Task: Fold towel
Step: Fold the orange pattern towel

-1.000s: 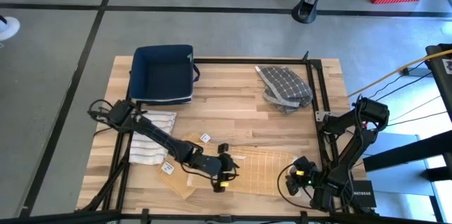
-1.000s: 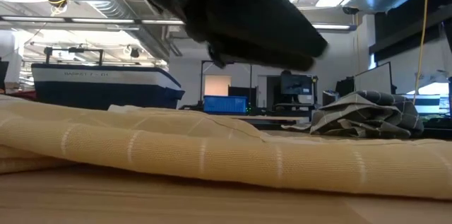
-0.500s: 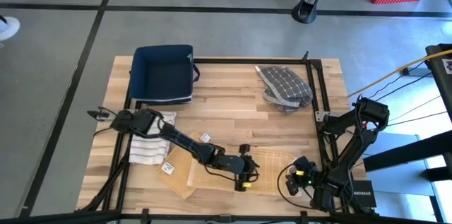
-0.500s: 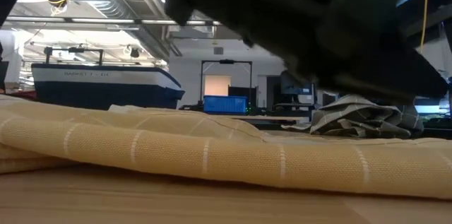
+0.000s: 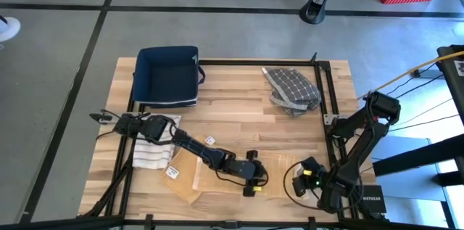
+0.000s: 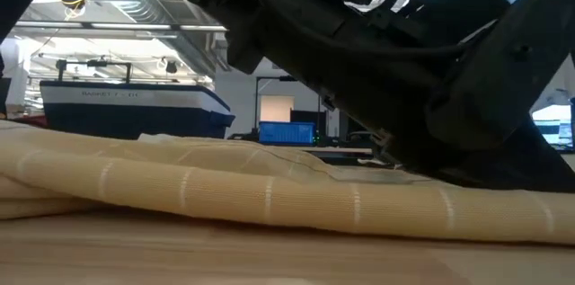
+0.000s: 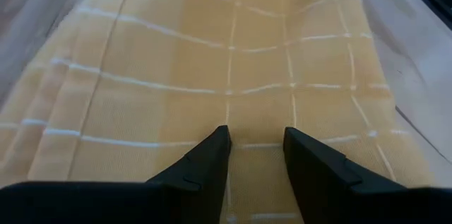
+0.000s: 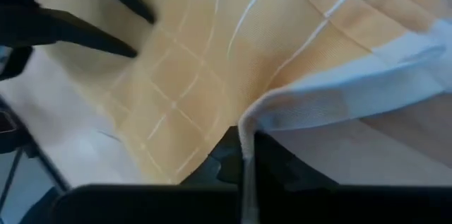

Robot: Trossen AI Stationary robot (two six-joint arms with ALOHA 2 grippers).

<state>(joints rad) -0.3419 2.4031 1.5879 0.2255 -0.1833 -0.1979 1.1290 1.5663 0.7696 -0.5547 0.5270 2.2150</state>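
Since a second ago the left gripper (image 5: 253,183) has come down onto the yellow towel (image 5: 210,172), moving toward the right gripper (image 5: 299,185), fingers part spread and pressing the cloth flat beneath them. Right one's clamped shut, pinching the towel's hem (image 8: 339,90) at the near corner right by it. So I'd say the fold is barely started: towel's mostly flat with one edge lifted. The checked grey cloth (image 5: 291,88) sits well away, untouched.
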